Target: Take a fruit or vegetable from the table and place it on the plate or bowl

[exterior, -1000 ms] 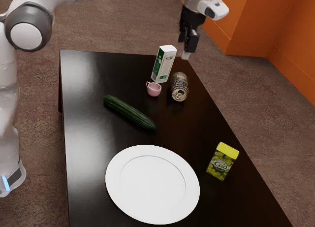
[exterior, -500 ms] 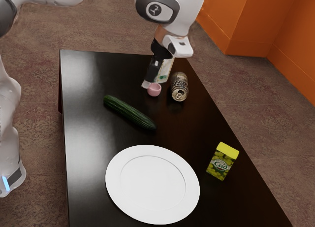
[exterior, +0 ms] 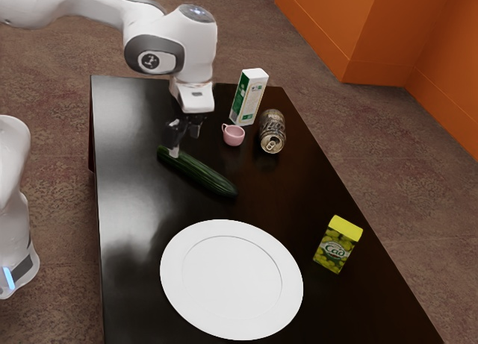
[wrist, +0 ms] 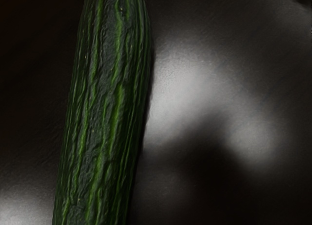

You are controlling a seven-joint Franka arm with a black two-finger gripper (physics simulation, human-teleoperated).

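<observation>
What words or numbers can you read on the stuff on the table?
"Cao", or something close to it: white letters on the green label of the yellow-lidded box.
Green print on the white carton: too small to read.
Markings on the tipped-over can: too blurred to read.
No writing on the pink cup, the cucumber or the plate.

We count one cucumber (exterior: 197,170), one plate (exterior: 231,278), one carton (exterior: 249,97), one cup (exterior: 234,134), one can (exterior: 272,130), one tin (exterior: 337,244), one table (exterior: 134,210).

Cucumber (exterior: 198,171) behind plate (exterior: 231,278) — cup (exterior: 233,135) beside can (exterior: 272,130)
</observation>
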